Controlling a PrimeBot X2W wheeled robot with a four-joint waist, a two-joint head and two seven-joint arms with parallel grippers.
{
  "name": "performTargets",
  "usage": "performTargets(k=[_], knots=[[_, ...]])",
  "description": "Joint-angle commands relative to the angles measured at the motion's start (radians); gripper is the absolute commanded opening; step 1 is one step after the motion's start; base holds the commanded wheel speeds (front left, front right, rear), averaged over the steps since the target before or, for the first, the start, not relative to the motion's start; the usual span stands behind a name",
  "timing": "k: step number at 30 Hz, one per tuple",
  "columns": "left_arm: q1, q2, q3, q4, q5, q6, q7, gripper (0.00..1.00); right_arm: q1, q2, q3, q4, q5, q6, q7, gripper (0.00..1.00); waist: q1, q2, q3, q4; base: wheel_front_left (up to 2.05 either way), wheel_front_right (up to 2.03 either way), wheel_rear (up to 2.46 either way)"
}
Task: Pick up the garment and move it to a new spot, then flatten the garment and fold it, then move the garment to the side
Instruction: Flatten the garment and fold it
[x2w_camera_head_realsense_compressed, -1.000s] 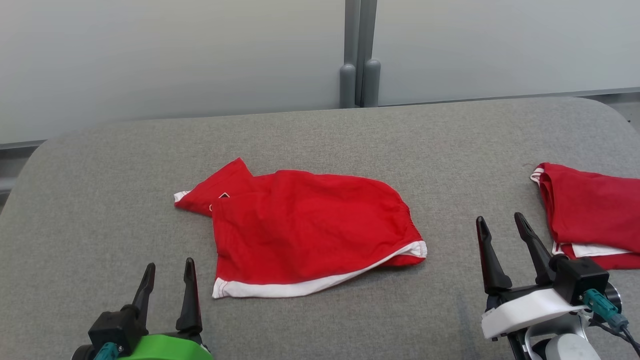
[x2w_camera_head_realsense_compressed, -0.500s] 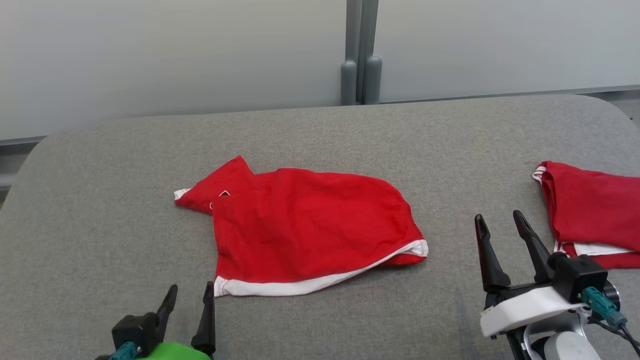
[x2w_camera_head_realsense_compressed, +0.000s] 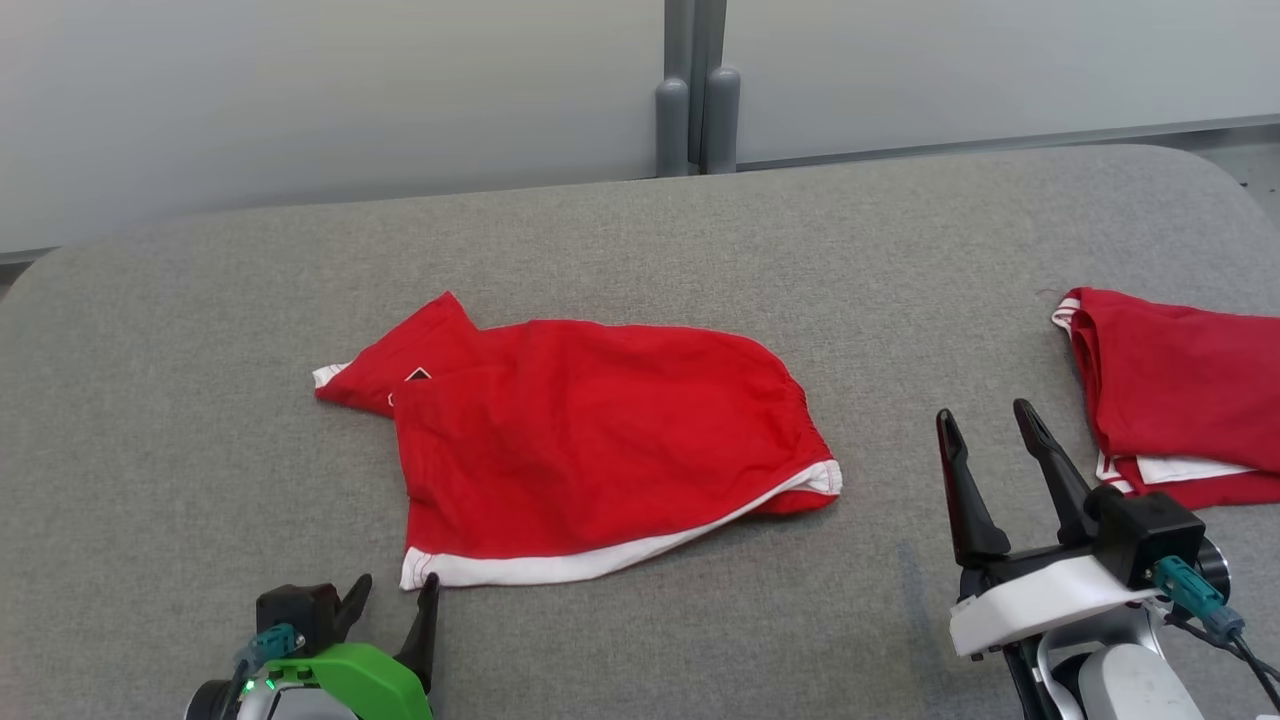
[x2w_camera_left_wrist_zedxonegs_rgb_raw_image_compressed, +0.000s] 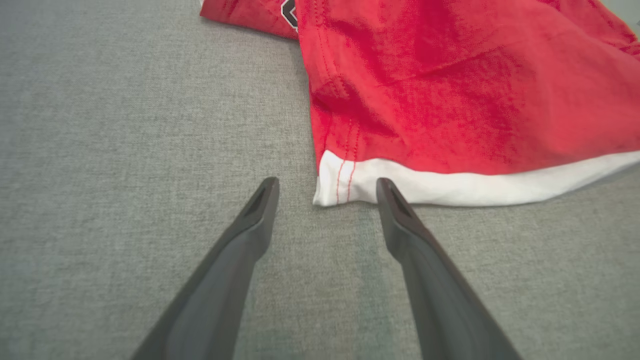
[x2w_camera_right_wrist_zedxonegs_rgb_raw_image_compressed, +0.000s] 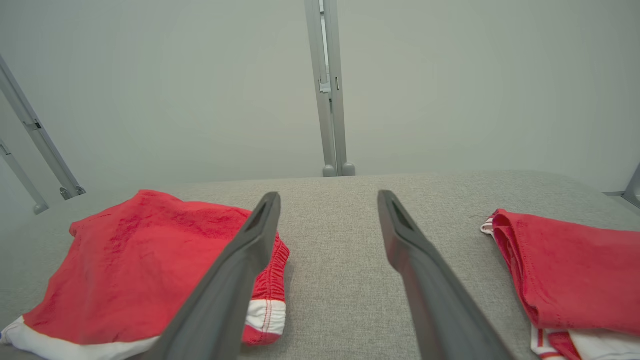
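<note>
While the red garment (x2w_camera_head_realsense_compressed: 600, 440) lies crumpled in the middle of the grey counter (x2w_camera_head_realsense_compressed: 200, 400), my left gripper (x2w_camera_head_realsense_compressed: 398, 582) is spread wide and empty, its fingertips at either side of the white-hemmed near corner. My right gripper (x2w_camera_head_realsense_compressed: 982, 410) is also spread and empty, between this garment and a second red garment (x2w_camera_head_realsense_compressed: 1180, 390).

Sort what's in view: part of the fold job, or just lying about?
Job: crumpled red garment with white hem, centre; left gripper, open at its near corner; right gripper, open, apart.
Lying about: folded red-and-white garment at the right edge; grey posts behind.
</note>
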Motion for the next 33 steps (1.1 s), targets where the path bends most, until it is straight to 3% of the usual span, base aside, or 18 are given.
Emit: performTargets(k=[1,11,13,14,16,17,18,25,33], knots=[[-0.032,0.008,-0.003,0.028,-0.005,-0.007,-0.005,1.0,-0.017,-0.003,-0.003,-0.007,-0.009,0.0,0.004,1.0,0.0,0.0059,0.02,-0.016,0.0,0.0,0.0],[-0.089,0.01,-0.019,0.117,-0.027,-0.028,-0.025,0.99,-0.028,-0.003,-0.004,-0.011,-0.015,0.0,0.002,1.0,0.0,0.0059,0.049,-0.036,0.0,0.0,0.0],[-0.096,0.011,-0.028,0.124,-0.028,-0.031,-0.032,0.73,-0.029,-0.003,-0.004,-0.009,-0.015,0.0,0.0,1.0,0.0,0.0059,0.049,-0.037,0.0,0.0,0.0],[-0.098,0.01,-0.031,0.129,-0.031,-0.031,-0.035,0.51,-0.029,-0.003,-0.005,-0.008,-0.015,0.0,-0.001,1.0,0.0,0.0059,0.049,-0.037,0.0,0.0,0.0],[-0.103,0.006,-0.04,0.139,-0.034,-0.035,-0.036,0.24,-0.028,-0.003,-0.006,-0.007,-0.017,0.0,-0.001,1.0,0.0,0.0059,0.048,-0.036,0.0,0.0,0.0],[-0.105,0.004,-0.043,0.144,-0.037,-0.036,-0.037,0.05,-0.027,-0.003,-0.006,-0.006,-0.018,0.0,0.0,1.0,0.0,0.0059,0.047,-0.036,0.0,0.0,0.0],[-0.107,0.003,-0.047,0.149,-0.039,-0.038,-0.034,0.0,-0.027,-0.003,-0.006,-0.004,-0.02,0.0,0.0,1.0,0.0,0.0059,0.045,-0.035,0.0,0.0,0.0],[-0.097,0.013,-0.043,0.137,-0.048,-0.03,-0.093,0.0,-0.019,-0.002,0.032,0.02,-0.038,0.0,0.042,1.0,0.0,0.0059,0.027,-0.019,0.0,0.0,0.0],[-0.082,0.016,-0.026,0.102,-0.057,-0.005,-0.127,0.0,-0.047,-0.002,0.114,0.129,-0.055,0.0,0.133,1.0,0.0,0.0059,0.032,0.02,0.0,0.0,0.0]])
